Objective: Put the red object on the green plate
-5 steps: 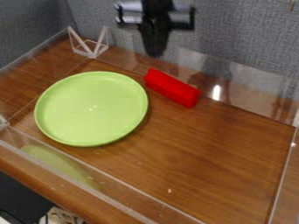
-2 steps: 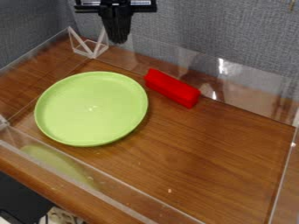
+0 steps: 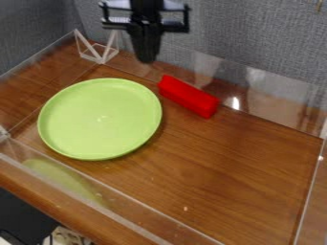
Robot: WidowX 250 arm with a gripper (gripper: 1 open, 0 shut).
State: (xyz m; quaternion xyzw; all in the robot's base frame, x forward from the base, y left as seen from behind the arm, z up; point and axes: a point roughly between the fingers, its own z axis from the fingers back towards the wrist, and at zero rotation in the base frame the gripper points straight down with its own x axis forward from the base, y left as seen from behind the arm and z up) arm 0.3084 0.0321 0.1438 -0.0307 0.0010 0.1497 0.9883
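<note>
Red object (image 3: 188,96) lying flat on the wooden surface (image 3: 230,163), upper centre of frame, just right of the green plate (image 3: 99,118) and apart from its rim. Gripper (image 3: 147,55) hanging above, up-left of the bar; jaws pinched together, holding nothing. Likely a light, rigid block, smooth faces, probably slick. Best pinched across the narrow width at mid-length. Needs opening first.

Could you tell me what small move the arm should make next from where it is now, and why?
Probably open the gripper and shift it toward the red object. The jaws look shut and empty, hanging behind the green plate and left of the block in the picture, while the block lies on the wooden table just off the plate's rim, so nothing has been grasped yet.
</note>
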